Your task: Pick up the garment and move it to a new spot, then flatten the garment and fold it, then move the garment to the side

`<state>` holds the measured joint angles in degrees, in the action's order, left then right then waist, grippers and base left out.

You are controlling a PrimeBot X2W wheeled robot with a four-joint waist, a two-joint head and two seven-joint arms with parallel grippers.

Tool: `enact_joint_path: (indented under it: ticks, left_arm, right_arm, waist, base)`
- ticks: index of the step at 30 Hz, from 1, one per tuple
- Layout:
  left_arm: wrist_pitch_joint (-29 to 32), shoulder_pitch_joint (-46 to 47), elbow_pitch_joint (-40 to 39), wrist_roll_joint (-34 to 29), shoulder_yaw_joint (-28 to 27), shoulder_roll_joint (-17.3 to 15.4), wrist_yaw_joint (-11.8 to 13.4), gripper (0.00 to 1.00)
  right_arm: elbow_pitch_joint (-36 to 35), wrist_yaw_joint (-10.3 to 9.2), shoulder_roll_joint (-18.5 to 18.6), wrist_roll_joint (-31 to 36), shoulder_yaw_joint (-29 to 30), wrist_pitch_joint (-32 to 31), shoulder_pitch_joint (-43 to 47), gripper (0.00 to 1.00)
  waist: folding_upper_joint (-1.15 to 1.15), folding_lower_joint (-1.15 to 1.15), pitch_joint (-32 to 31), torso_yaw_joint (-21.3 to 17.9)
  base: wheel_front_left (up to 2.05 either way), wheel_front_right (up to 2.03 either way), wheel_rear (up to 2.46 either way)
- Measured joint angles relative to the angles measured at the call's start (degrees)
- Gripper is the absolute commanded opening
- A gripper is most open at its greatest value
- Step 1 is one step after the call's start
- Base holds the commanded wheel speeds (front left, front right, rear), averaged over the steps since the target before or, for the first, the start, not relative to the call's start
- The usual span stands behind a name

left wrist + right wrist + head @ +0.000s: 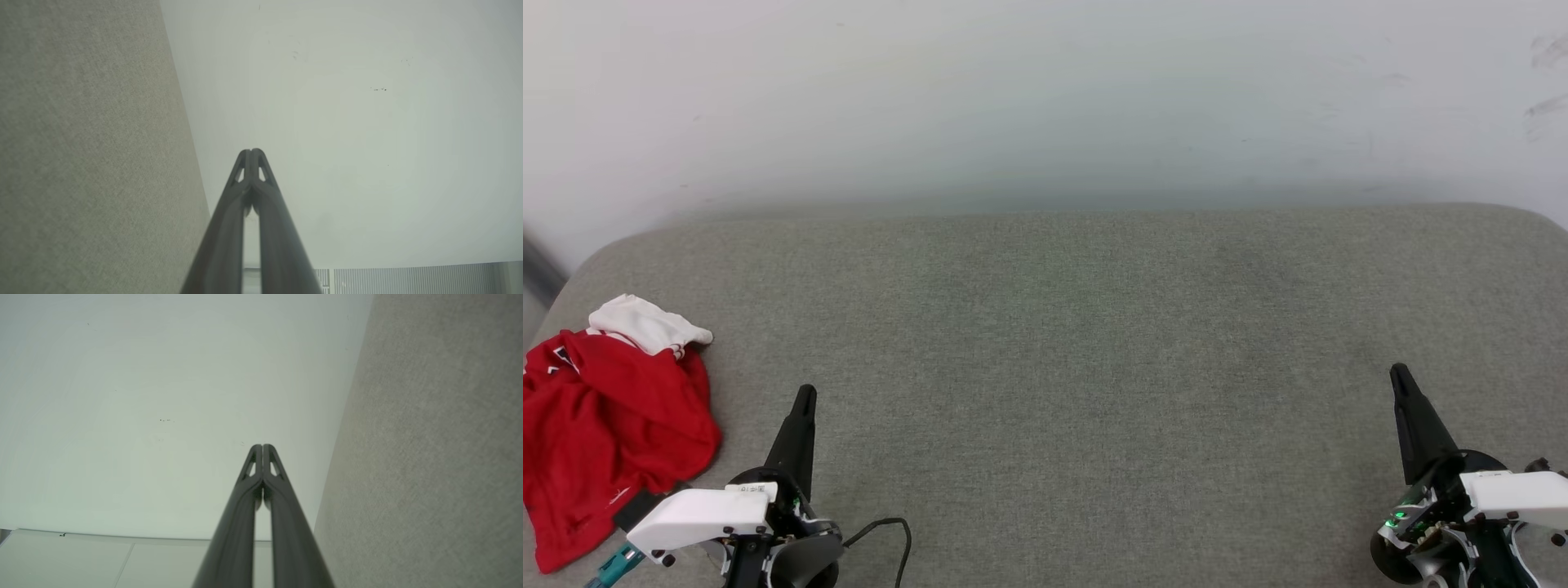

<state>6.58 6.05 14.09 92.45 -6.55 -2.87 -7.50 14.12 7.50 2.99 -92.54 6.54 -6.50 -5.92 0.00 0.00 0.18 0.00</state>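
The crumpled garment (613, 416) lies just left of the left claw (805, 395), pinched together like the right claw (1399, 374).

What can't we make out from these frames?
1. Jersey print: head view; crumpled, folds hide most of it, and the left frame edge cuts the cloth.
2. Jersey's near edge: head view; the wrist housing of the left gripper covers it.
3. Teal part: head view; cut off by the bottom edge, unidentifiable.
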Motion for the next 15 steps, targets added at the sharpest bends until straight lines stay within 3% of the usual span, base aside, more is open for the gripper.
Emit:
enact_joint_path:
  ticks: [15]
  left_arm:
    - [0.0, 0.0, 0.0, 0.0, 0.0, 0.0, 0.0, 0.0]
  right_arm:
    - [0.0, 0.0, 0.0, 0.0, 0.0, 0.0, 0.0, 0.0]
  waist:
    - [0.0, 0.0, 0.0, 0.0]
  base:
    - [0.0, 0.0, 0.0]
